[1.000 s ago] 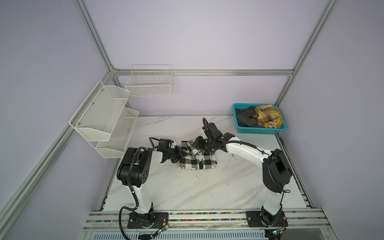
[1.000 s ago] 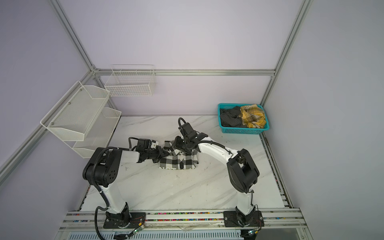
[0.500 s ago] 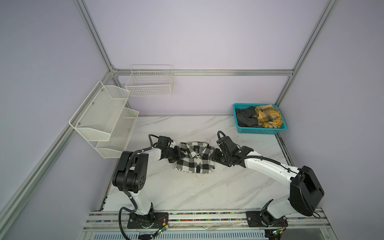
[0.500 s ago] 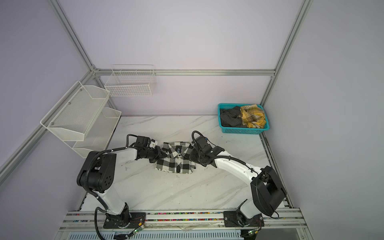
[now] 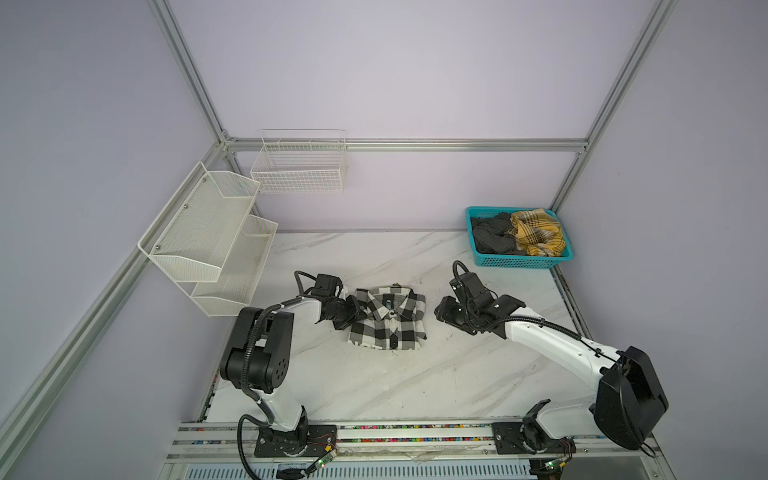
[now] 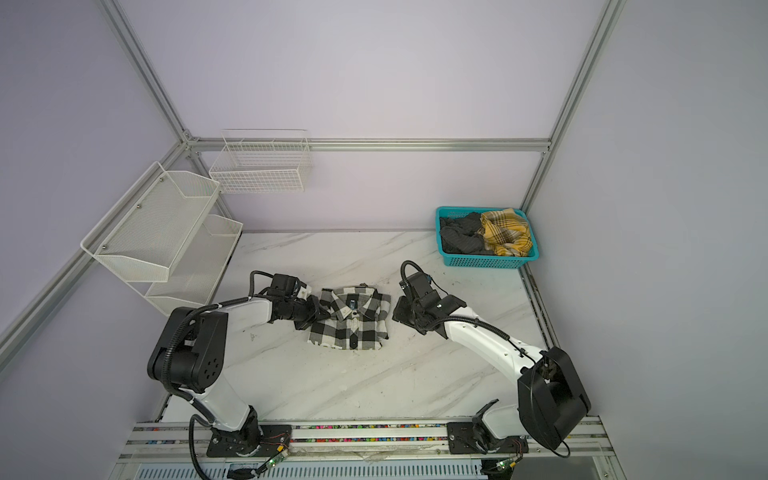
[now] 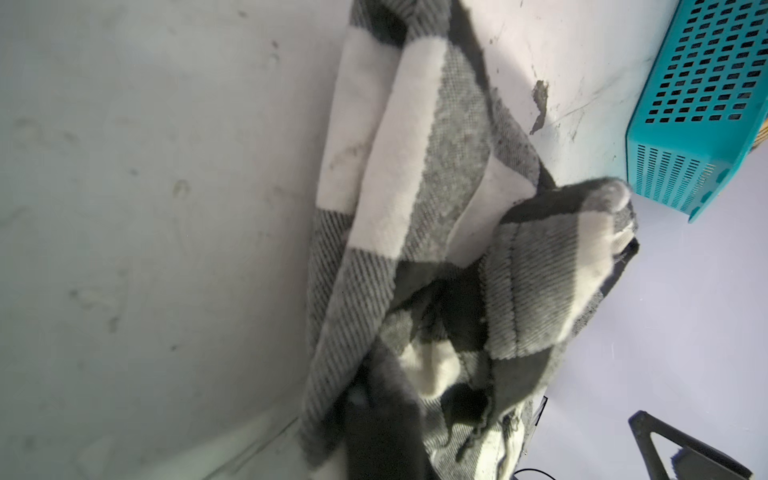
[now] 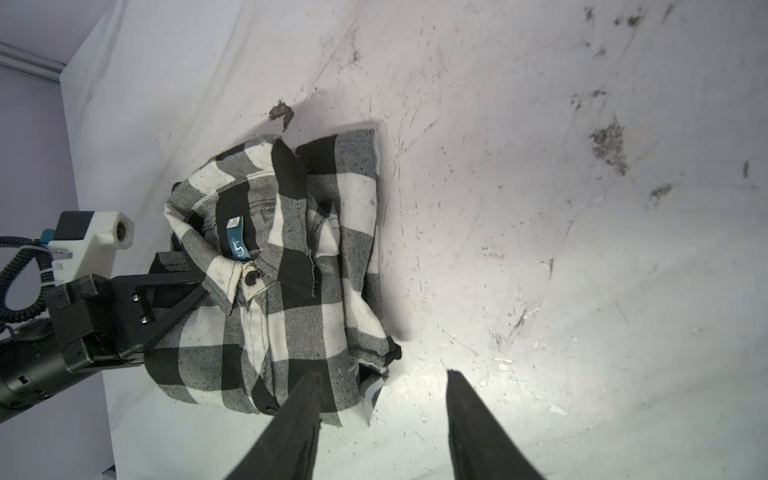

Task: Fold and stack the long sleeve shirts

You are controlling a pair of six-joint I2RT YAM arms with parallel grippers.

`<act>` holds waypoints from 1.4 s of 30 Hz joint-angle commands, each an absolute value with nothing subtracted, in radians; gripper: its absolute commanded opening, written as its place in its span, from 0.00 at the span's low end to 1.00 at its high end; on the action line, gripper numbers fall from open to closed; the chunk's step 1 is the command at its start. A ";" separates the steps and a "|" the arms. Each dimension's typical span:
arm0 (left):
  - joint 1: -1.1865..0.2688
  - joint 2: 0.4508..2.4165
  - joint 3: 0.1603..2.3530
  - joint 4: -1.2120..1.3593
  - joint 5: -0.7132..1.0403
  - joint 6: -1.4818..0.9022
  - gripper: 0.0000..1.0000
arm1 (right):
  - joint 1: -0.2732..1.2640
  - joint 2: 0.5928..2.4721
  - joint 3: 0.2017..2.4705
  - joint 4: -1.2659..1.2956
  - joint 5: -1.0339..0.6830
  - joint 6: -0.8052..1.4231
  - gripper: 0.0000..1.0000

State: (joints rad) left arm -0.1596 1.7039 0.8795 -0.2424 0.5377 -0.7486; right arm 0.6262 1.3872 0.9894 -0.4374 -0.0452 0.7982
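One of the long sleeve shirts (image 5: 388, 320) (image 6: 351, 320), black-and-white checked with its collar to the back, lies folded on the white marble table in both top views. My left gripper (image 5: 353, 312) (image 6: 316, 311) is shut on the shirt's left edge. In the left wrist view checked cloth (image 7: 415, 208) bunches around a dark finger (image 7: 374, 440). My right gripper (image 5: 443, 311) (image 6: 398, 311) (image 8: 382, 374) stands open just right of the shirt (image 8: 291, 257), touching nothing. The left gripper (image 8: 178, 299) also shows in the right wrist view.
A teal basket (image 5: 521, 262) (image 6: 486, 262) (image 7: 706, 104) at the back right holds dark and yellow plaid clothes. White mesh shelves (image 5: 208, 232) and a wire basket (image 5: 299, 166) hang on the left and back walls. Rails run along the table's front edge.
My right gripper has drawn back from over the shirt's collar to the right, clear of the cloth. The shirt has settled flatter. The left gripper has stayed at the left edge.
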 commanded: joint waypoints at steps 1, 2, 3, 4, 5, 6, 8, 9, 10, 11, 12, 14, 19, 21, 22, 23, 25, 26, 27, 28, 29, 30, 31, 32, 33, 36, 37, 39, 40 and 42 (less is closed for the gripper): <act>-0.166 1.647 0.848 -0.258 0.460 -0.790 0.02 | 0.598 1.386 1.029 -0.460 -0.063 0.694 0.51; -0.167 1.638 0.847 -0.259 0.442 -0.797 0.02 | 0.587 1.392 1.034 -0.460 -0.076 0.665 0.51; -0.170 1.632 0.847 -0.262 0.425 -0.801 0.02 | 0.584 1.393 1.033 -0.459 -0.084 0.641 0.51; -0.172 1.625 0.847 -0.268 0.406 -0.805 0.02 | 0.581 1.392 1.029 -0.456 -0.084 0.621 0.51; -0.172 1.619 0.848 -0.277 0.395 -0.813 0.02 | 0.578 1.392 1.024 -0.454 -0.091 0.608 0.51; -0.172 1.617 0.851 -0.279 0.390 -0.818 0.02 | 0.577 1.396 1.021 -0.455 -0.101 0.600 0.51; -0.173 1.618 0.863 -0.278 0.385 -0.815 0.02 | 0.578 1.399 1.019 -0.455 -0.110 0.597 0.51; -0.173 1.624 0.872 -0.280 0.387 -0.811 0.02 | 0.576 1.399 1.019 -0.453 -0.110 0.597 0.51; -0.173 1.632 0.885 -0.279 0.394 -0.804 0.02 | 0.576 1.404 1.018 -0.449 -0.108 0.595 0.51; -0.173 1.644 0.900 -0.282 0.402 -0.793 0.02 | 0.577 1.409 1.021 -0.442 -0.104 0.593 0.51; -0.173 1.653 0.915 -0.285 0.407 -0.783 0.02 | 0.575 1.418 1.024 -0.435 -0.094 0.592 0.51; -0.173 1.682 0.951 -0.316 0.418 -0.762 0.01 | 0.575 1.449 1.027 -0.420 -0.069 0.628 0.51; -0.172 1.722 1.025 -0.363 0.442 -0.683 0.00 | 0.575 1.535 1.040 -0.316 -0.110 0.712 0.51; -0.170 1.745 1.059 -0.391 0.440 -0.656 0.00 | 0.575 1.576 1.060 -0.308 -0.114 0.732 0.51; -0.170 1.761 1.078 -0.406 0.446 -0.641 0.00 | 0.575 1.598 1.074 -0.308 -0.118 0.734 0.50; -0.170 1.778 1.095 -0.418 0.453 -0.628 0.00 | 0.575 1.618 1.087 -0.302 -0.128 0.737 0.50; -0.170 1.801 1.121 -0.436 0.449 -0.608 0.00 | 0.575 1.653 1.106 -0.291 -0.138 0.739 0.50; -0.169 1.813 1.133 -0.441 0.449 -0.599 0.00 | 0.575 1.674 1.119 -0.288 -0.148 0.738 0.50; -0.169 1.822 1.144 -0.449 0.449 -0.594 0.00 | 0.575 1.694 1.131 -0.297 -0.157 0.729 0.50; -0.167 1.832 1.159 -0.458 0.449 -0.588 0.00 | 0.575 1.714 1.142 -0.303 -0.158 0.725 0.50; -0.166 1.840 1.173 -0.465 0.456 -0.587 0.00 | 0.575 1.731 1.146 -0.300 -0.159 0.725 0.49; -0.165 1.843 1.179 -0.465 0.462 -0.588 0.00 | 0.575 1.746 1.151 -0.292 -0.168 0.725 0.49; -0.164 1.845 1.186 -0.466 0.469 -0.592 0.00 | 0.575 1.762 1.160 -0.289 -0.180 0.722 0.49; -0.164 1.845 1.189 -0.465 0.470 -0.592 0.00 | 0.575 1.776 1.170 -0.288 -0.186 0.720 0.49; -0.164 1.847 1.193 -0.466 0.469 -0.592 0.00 | 0.574 1.794 1.187 -0.291 -0.189 0.715 0.49; -0.163 1.852 1.191 -0.460 0.470 -0.609 0.00 | 0.575 1.836 1.240 -0.312 -0.190 0.718 0.48; -0.163 1.859 1.190 -0.455 0.475 -0.618 0.00 | 0.575 1.843 1.256 -0.319 -0.190 0.713 0.48; -0.163 1.875 1.195 -0.448 0.485 -0.622 0.00 | 0.575 1.845 1.260 -0.319 -0.182 0.706 0.48; -0.163 1.883 1.201 -0.448 0.483 -0.623 0.00 | 0.575 1.841 1.255 -0.318 -0.174 0.706 0.48; -0.160 1.888 1.203 -0.451 0.477 -0.624 0.00 | 0.575 1.839 1.246 -0.313 -0.170 0.706 0.48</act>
State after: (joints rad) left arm -0.1646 1.8744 1.1202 -0.4515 0.4759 -0.6262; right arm 0.5777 1.8454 1.2396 -0.3023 -0.1802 0.7086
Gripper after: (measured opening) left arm 0.076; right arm 0.476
